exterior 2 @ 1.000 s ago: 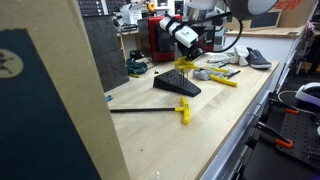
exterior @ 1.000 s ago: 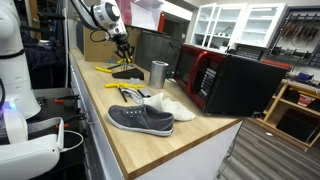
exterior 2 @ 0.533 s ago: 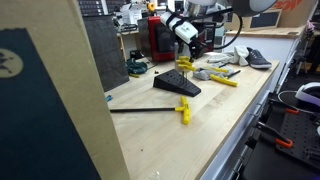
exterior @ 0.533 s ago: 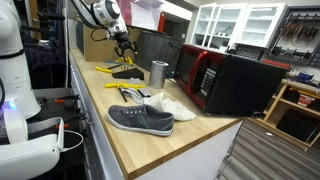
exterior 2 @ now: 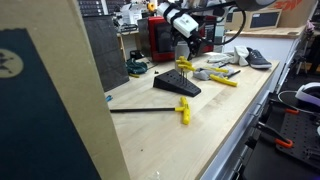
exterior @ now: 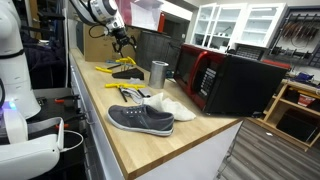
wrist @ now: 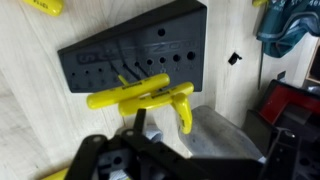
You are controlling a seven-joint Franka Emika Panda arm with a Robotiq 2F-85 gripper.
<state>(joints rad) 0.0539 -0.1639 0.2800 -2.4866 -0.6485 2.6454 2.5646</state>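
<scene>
hand [exterior: 122, 42]: fingers seemingly spread | above yellow hex keys [wrist: 140, 96] | in black rack [wrist: 150, 40]

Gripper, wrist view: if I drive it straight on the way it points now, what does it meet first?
Most likely the yellow T-handle tool standing in the black holder, which sits right under the open gripper. How far off it is, I can't tell.

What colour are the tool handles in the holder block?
Yellow handles in a black holder block, clearest in the wrist view.
</scene>
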